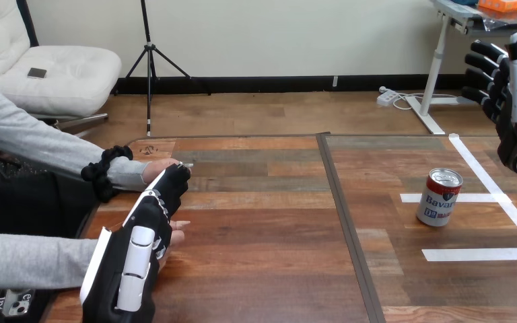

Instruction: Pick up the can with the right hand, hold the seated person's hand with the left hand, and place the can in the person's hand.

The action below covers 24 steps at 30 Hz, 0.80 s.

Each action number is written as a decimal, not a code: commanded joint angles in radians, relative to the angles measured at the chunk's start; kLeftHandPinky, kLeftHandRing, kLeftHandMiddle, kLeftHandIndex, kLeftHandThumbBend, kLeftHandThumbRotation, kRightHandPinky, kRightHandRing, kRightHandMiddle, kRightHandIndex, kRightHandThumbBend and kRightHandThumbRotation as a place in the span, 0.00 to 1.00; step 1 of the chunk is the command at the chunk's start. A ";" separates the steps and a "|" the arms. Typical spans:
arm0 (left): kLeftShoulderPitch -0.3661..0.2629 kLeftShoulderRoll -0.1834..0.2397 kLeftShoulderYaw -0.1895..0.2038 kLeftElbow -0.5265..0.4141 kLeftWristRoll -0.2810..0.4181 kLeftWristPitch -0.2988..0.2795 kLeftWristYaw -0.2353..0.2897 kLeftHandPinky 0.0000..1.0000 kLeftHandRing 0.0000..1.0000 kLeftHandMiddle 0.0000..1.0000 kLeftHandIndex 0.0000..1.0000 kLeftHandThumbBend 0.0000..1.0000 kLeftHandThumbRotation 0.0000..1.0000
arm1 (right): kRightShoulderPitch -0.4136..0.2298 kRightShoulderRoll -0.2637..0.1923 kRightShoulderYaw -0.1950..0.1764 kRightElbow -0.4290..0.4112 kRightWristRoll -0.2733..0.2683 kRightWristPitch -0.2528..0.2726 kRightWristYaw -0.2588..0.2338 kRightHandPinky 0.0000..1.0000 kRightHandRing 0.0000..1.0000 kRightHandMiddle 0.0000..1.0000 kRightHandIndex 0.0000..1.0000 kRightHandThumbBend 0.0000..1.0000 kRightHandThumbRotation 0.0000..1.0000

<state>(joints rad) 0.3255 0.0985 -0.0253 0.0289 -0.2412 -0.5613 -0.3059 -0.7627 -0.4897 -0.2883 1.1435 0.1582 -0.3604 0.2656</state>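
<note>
Bright, even indoor light lies over the wooden table, and its boards carry a mild sheen. The can throws a faint, soft-edged shadow at its base, and its metal top catches a pale glint. White tape strips beside it look the brightest on the surface.

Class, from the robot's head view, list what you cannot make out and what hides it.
Head view: whether the left robot hand grips the person's farther hand; the robot hand's back covers the contact.
Head view: most of the person's nearer hand, under that robot hand.
Head view: the right robot hand, its outer side cut off by the right edge.
Head view: the can, its far side turned away.
</note>
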 commanded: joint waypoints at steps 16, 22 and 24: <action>-0.066 -0.021 0.011 0.009 -0.003 -0.042 -0.014 0.95 0.93 0.91 0.88 0.64 0.97 | -0.162 -0.049 0.011 0.093 -0.058 0.049 -0.052 0.86 0.91 0.89 0.87 0.98 1.00; -0.061 -0.022 0.010 0.002 0.002 -0.034 -0.008 0.94 0.93 0.91 0.89 0.64 0.98 | -0.163 -0.049 0.013 0.101 -0.067 0.064 -0.066 0.86 0.92 0.90 0.88 1.00 1.00; -0.059 -0.024 0.010 -0.003 0.005 -0.030 -0.003 0.94 0.93 0.91 0.89 0.64 0.98 | -0.163 -0.048 0.014 0.104 -0.069 0.073 -0.071 0.87 0.93 0.90 0.88 1.00 1.00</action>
<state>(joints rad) 0.3080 0.0921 -0.0218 0.0421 -0.2416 -0.5784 -0.3163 -0.8405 -0.5149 -0.2779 1.2351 0.0989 -0.2971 0.2063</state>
